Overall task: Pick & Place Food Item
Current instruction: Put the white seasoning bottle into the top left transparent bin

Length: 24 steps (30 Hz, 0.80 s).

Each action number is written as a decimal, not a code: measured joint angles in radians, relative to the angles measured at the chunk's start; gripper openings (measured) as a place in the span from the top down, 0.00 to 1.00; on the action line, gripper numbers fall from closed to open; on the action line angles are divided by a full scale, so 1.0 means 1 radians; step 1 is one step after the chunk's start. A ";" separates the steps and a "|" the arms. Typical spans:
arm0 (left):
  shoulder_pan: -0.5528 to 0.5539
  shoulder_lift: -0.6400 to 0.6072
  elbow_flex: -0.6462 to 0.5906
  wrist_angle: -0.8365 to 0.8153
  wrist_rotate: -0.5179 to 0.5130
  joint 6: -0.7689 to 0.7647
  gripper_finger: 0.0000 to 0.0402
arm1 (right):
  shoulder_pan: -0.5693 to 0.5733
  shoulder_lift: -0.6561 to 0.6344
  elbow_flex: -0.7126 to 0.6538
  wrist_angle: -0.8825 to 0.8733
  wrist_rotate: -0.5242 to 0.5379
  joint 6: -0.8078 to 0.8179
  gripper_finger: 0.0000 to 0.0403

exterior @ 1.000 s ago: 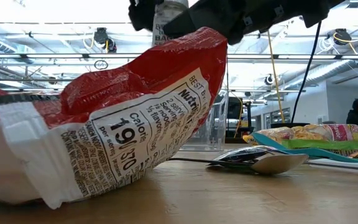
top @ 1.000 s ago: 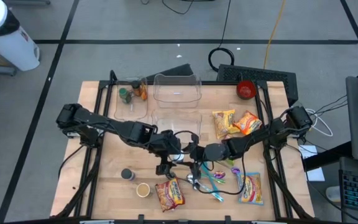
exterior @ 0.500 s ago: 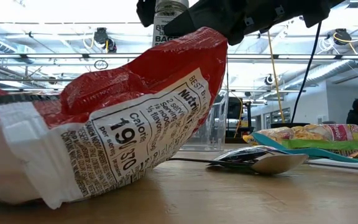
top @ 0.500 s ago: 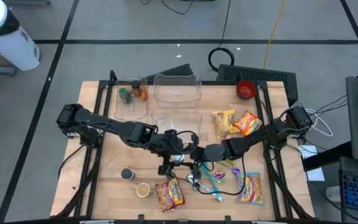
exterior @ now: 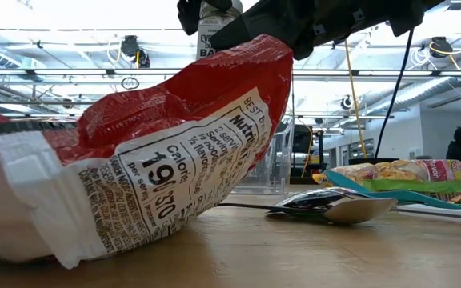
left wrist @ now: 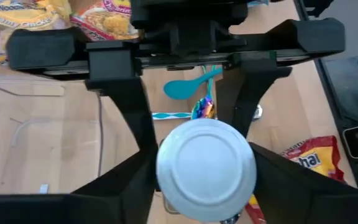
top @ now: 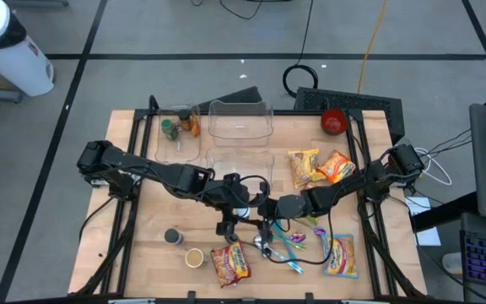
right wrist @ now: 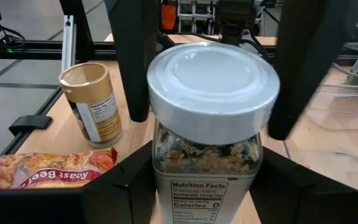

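Seen from above, both arms are met near the table's (top: 142, 253) centre: the left gripper (top: 229, 226) is reached in from nine o'clock, the right gripper (top: 264, 226) from three o'clock. A red noodle packet (top: 230, 262) is laid at six o'clock of them, a small tan jar (top: 194, 257) just beside it, and a clear bin (top: 241, 119) is set at twelve o'clock.

At table level, the red packet fills the foreground; a spoon (exterior: 334, 206) lies at its three o'clock, and the seasoning jar (exterior: 218, 20) is held aloft under dark gripper parts at twelve o'clock.

In the left wrist view, the jar's white lid (left wrist: 206, 168) is flanked by that gripper's fingers (left wrist: 129, 124), drawn in around it; whether both are touching it cannot be told.

In the right wrist view, the jar is pinched at its body between the right gripper's fingers (right wrist: 114, 193), with the left gripper's fingers standing either side of the lid.
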<state>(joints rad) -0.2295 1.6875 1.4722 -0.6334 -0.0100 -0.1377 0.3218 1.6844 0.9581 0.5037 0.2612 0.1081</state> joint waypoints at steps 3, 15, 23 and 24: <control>0.001 0.000 0.000 0.000 0.011 0.001 0.47 | 0.000 0.000 0.000 0.000 0.000 0.003 0.52; -0.012 -0.037 0.001 -0.004 -0.061 0.001 0.47 | 0.000 -0.005 0.000 0.022 -0.001 -0.010 0.28; -0.040 -0.172 0.001 -0.050 -0.147 -0.021 0.47 | 0.005 -0.044 0.000 -0.021 0.003 -0.026 0.15; -0.045 -0.193 0.001 -0.069 -0.160 -0.023 0.47 | 0.005 -0.051 0.002 -0.029 0.005 -0.026 0.15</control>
<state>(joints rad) -0.2745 1.4947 1.4734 -0.7025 -0.1700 -0.1609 0.3264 1.6336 0.9596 0.4747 0.2665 0.0822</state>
